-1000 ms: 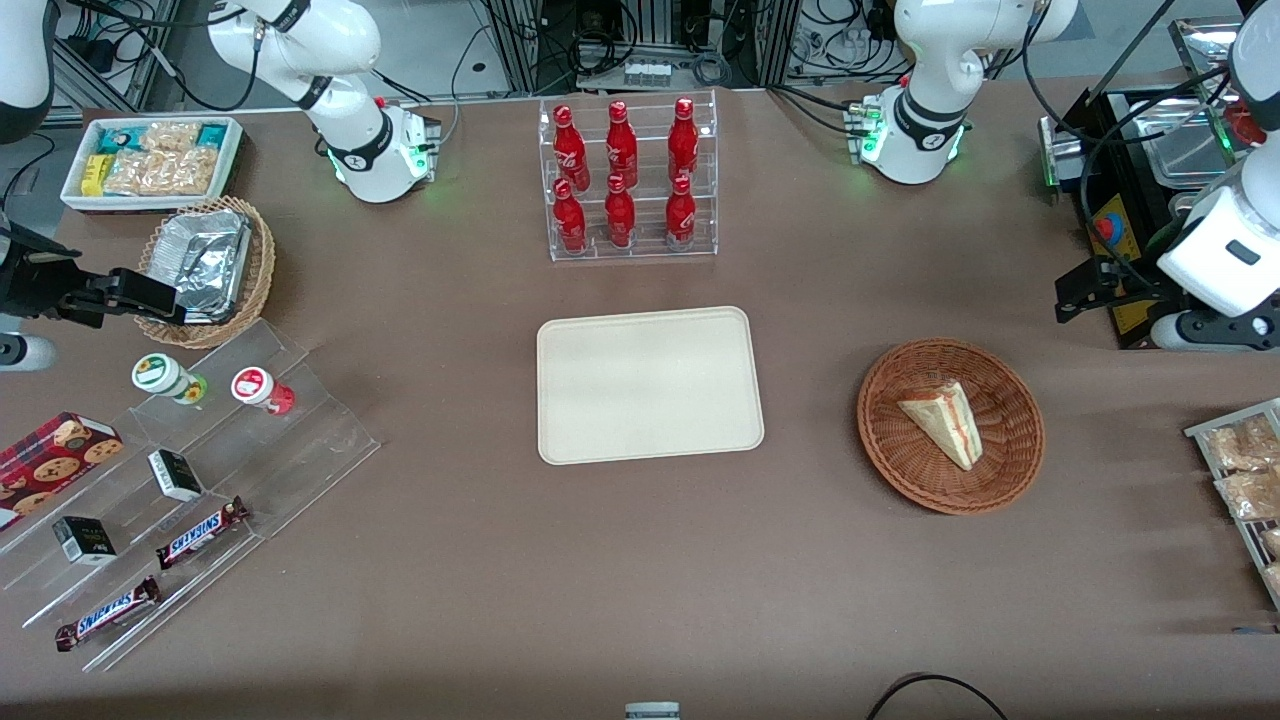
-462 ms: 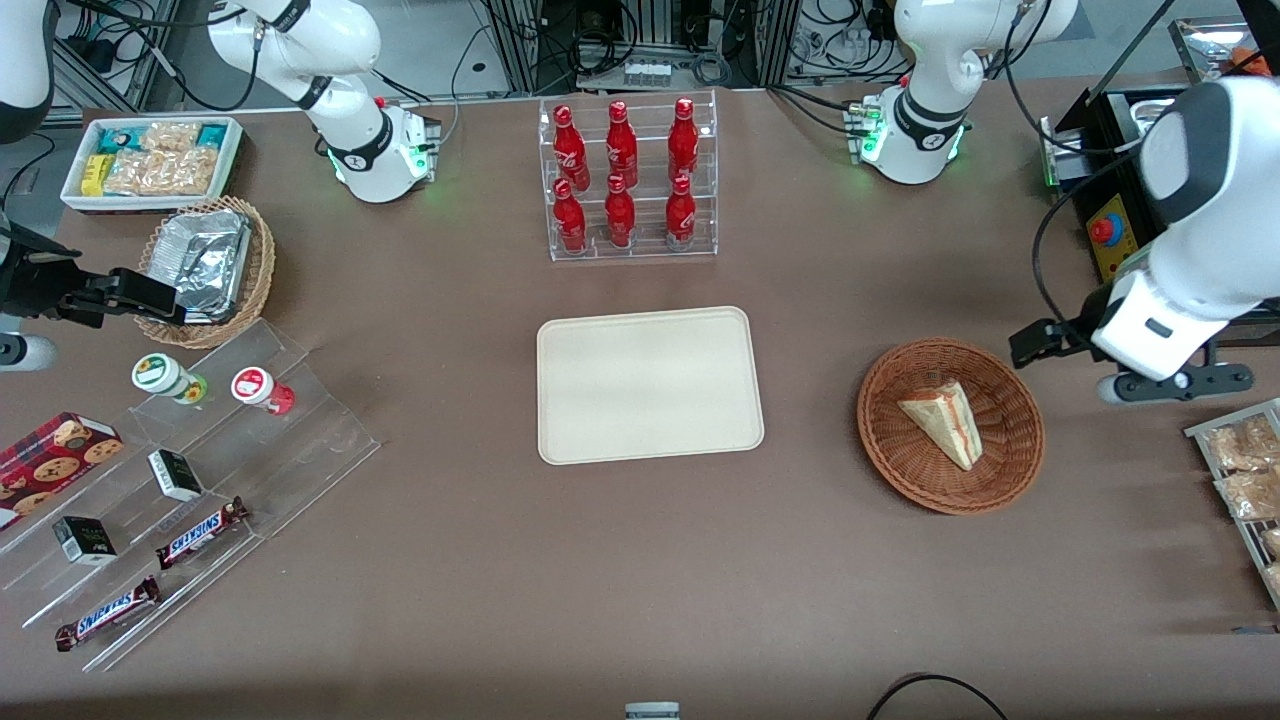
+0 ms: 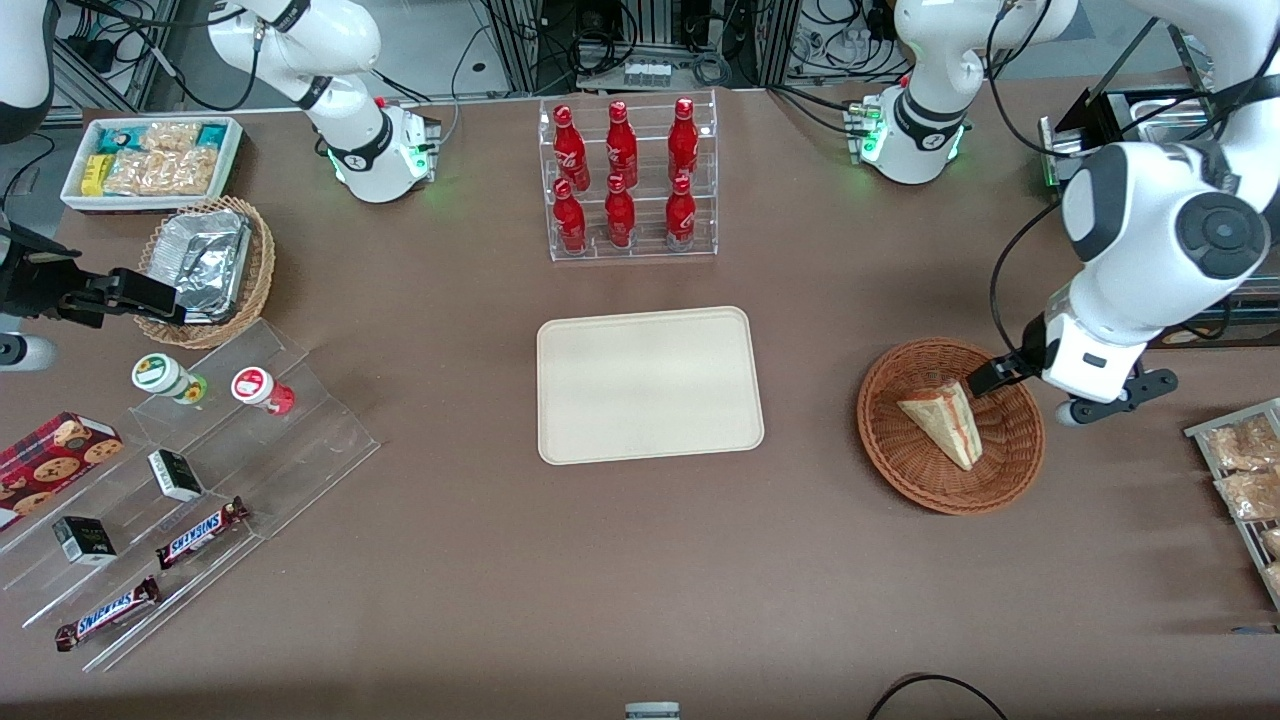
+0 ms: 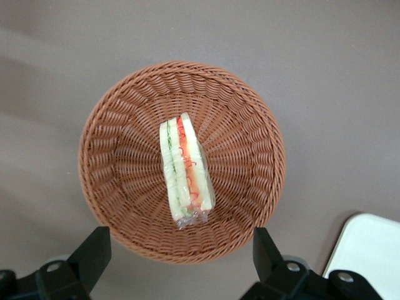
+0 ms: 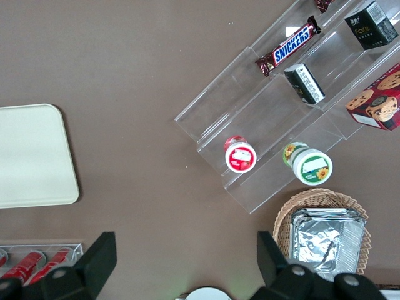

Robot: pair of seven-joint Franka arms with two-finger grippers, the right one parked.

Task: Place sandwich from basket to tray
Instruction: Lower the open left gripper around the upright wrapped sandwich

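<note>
Moved in over the woven round basket (image 3: pixel 950 426) rim since before: gripper (image 4: pixel 178 262), fingers wide apart, above triangular sandwich (image 3: pixel 943 421). Smooth flat tray (image 3: pixel 648 384) mid-table.

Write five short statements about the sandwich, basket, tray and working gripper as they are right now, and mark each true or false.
1. The sandwich lies in the basket. True.
2. The gripper is shut on the sandwich. False: its fingers stand open and apart above the basket, holding nothing.
3. The tray already has food on it. False: nothing lies on the tray.
4. The gripper hangs over the basket rather than over the tray. True.
5. The basket stands on the tray. False: it sits on the table, apart from the tray, toward the working arm's end.
</note>
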